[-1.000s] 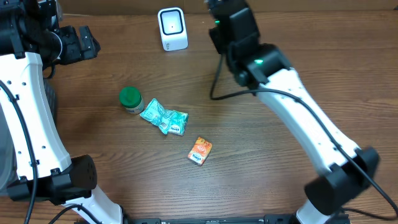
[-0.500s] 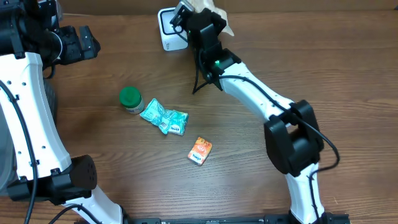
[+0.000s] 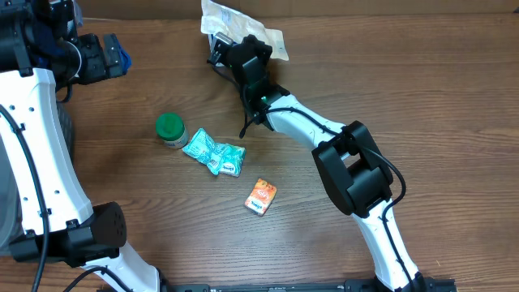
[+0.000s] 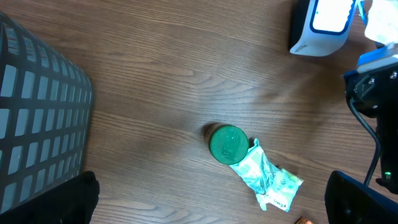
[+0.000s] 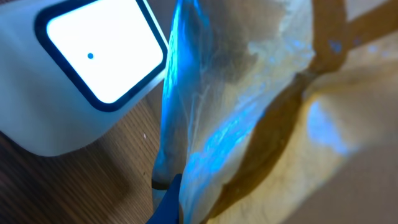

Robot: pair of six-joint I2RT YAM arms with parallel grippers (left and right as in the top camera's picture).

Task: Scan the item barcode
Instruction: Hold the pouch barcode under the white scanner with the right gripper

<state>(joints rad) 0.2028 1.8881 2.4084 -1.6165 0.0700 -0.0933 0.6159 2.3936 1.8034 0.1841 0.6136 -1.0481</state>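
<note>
Heads up: your right gripper (image 3: 227,47) is clenched on the clear plastic pouch (image 3: 243,20), hanging right over the scanner (image 4: 320,25) at the far edge. The wrist cam shows the film edge-on to the lit window, and I can't spot a barcode in any view. My guess is it misses the read. The film is crinkly and shiny, so glare or a fold could hide the code, and the floppy bag could sag against the scanner and shove it. Your left gripper (image 3: 113,57) hangs spread wide and empty, far left.

It's a brown wooden table (image 3: 422,97) with a green-lidded jar (image 3: 169,129), teal packets (image 3: 213,154) and an orange box (image 3: 261,196) mid-table. There's a dark mesh basket (image 4: 37,112) at the left and something cardboard-coloured behind.
</note>
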